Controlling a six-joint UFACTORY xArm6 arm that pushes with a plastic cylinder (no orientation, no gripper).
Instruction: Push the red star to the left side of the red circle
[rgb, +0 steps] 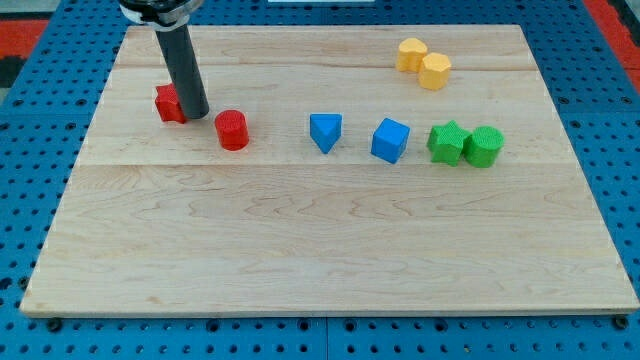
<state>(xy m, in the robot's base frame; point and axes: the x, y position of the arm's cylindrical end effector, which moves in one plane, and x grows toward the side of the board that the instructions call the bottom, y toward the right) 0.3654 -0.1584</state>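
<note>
The arm carried no pincer; it ended in a dark rod, so no open or closed state applied. My tip (195, 117) rested on the table (320, 260) in the upper-left area of the view, touching or just beside the right edge of the red star (168, 103). The rod hid part of the star's right side, so its full outline could not be made out.

The red circle (232, 130) stood just to the view's right of my tip and slightly lower. The star lay to the view's left of the circle and a little toward the view's top, with my tip between the two. The star and the circle were near each other but apart.

Judged from this layout, the task appeared largely done: the red star already sat on the left side of the red circle. What remained, at most, was a small correction to bring the star level with the circle, and clearing the rod from between them without disturbing either block.

Other blocks stood well apart from this work:
- A blue triangle (325, 131) and a blue cube (390, 140) lay toward the centre.
- A green star (446, 142) and a green cylinder (484, 146) touched each other at the view's right.
- Two yellow blocks (423, 62) touched each other near the view's top right.
</note>
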